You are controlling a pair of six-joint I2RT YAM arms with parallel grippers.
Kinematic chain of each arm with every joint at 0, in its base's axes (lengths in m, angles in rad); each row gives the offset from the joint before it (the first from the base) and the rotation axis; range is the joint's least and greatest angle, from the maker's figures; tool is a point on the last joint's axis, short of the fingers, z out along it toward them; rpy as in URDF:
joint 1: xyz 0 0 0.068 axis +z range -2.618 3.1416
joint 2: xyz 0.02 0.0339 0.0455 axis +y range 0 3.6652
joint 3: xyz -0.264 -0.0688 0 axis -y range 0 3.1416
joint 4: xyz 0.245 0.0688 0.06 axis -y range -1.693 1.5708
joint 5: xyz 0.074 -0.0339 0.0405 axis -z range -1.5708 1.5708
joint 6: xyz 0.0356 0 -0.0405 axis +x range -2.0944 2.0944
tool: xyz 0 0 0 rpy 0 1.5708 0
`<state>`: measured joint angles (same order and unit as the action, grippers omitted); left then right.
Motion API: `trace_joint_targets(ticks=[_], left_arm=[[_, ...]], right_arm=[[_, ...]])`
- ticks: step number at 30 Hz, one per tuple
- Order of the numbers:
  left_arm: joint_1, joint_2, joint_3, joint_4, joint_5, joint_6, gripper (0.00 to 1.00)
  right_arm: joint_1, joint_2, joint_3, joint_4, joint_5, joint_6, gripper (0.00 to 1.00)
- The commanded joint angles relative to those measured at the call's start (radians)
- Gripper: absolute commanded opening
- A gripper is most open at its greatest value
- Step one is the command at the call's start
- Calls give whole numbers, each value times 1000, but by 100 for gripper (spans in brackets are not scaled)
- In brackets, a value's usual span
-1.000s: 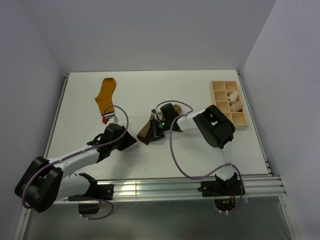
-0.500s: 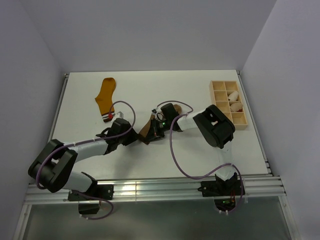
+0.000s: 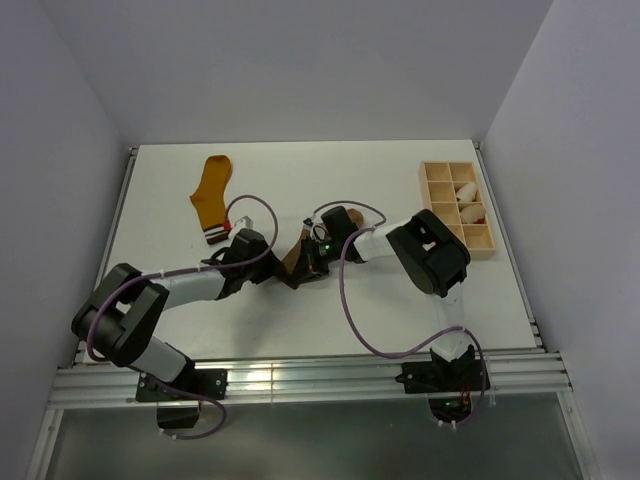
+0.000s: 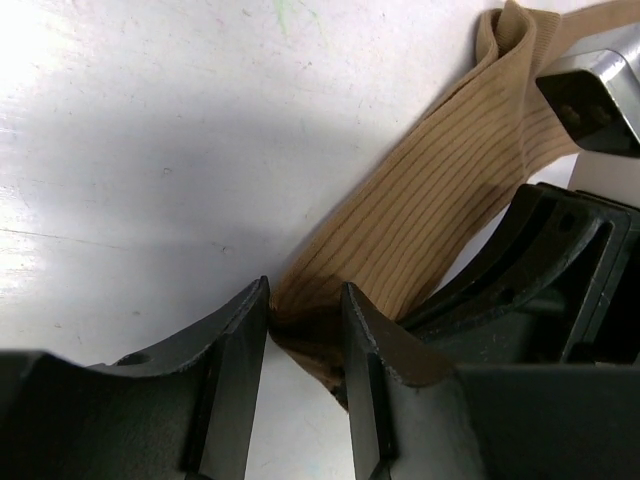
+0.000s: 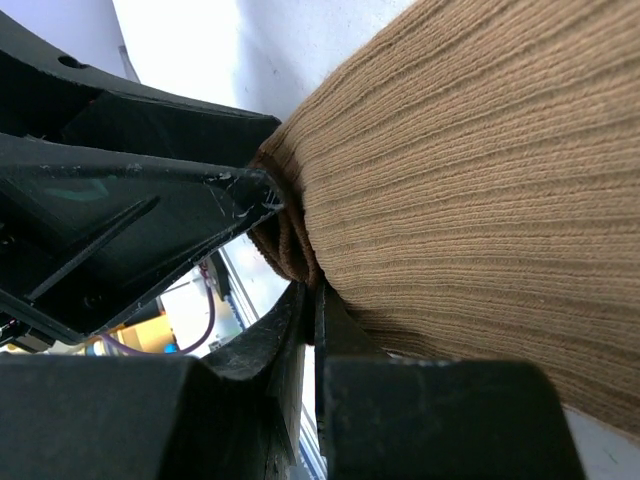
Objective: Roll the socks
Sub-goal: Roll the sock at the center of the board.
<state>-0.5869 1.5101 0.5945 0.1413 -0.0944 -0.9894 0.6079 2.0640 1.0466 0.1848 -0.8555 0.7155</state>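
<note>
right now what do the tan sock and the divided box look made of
Tan sock: soft ribbed knit fabric, matte; fine parallel ribs show. Divided box: probably pale unfinished wood, judging by its flat light-tan walls; too small to be sure.

We see two arms of one make. The left arm (image 3: 190, 285) and the right arm (image 3: 375, 240) each have white tubular links set between bulky matt-black joint housings (image 3: 428, 258). A thin purple cable (image 3: 262, 215) loops loosely along each arm (the right one's is the longer, reaching its black base (image 3: 445, 375)). A small green light (image 3: 325, 247) glows by the right wrist. Close up, the left claw (image 4: 305, 300) has smooth, curved black fingers (image 4: 235, 370). The right claw (image 5: 312, 300) is black too, with flat, straight edges.
</note>
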Motion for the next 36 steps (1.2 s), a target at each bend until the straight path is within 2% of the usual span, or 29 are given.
trace_joint_targets(ticks=[1, 4, 7, 10, 11, 14, 18, 24, 36], left_arm=[[-16, 35, 21, -107, -53, 3, 41], [-31, 47, 33, -138, -68, -2, 41], [-39, 30, 28, -164, -82, -9, 45], [-39, -46, 8, -177, -113, -25, 53], [-39, -69, 2, -169, -122, -25, 59], [-39, -166, -38, -148, -133, -28, 65], [-30, -237, -129, -10, -87, -25, 64], [-14, -226, -193, 84, -18, -5, 59], [4, -119, -150, 127, 18, 28, 52]], right_arm=[[-8, -1, 20, -54, 59, -39, 1], [-7, -2, 26, -58, 62, -37, 1], [-7, 2, 24, -42, 55, -24, 1], [-7, 5, 24, -41, 55, -25, 1], [-7, 5, 24, -42, 53, -25, 1], [-7, 7, 24, -38, 47, -25, 1], [-7, 7, 24, -30, 46, -21, 1], [-7, 2, 20, -30, 42, -24, 1], [-7, -1, 23, -34, 46, -28, 1]])
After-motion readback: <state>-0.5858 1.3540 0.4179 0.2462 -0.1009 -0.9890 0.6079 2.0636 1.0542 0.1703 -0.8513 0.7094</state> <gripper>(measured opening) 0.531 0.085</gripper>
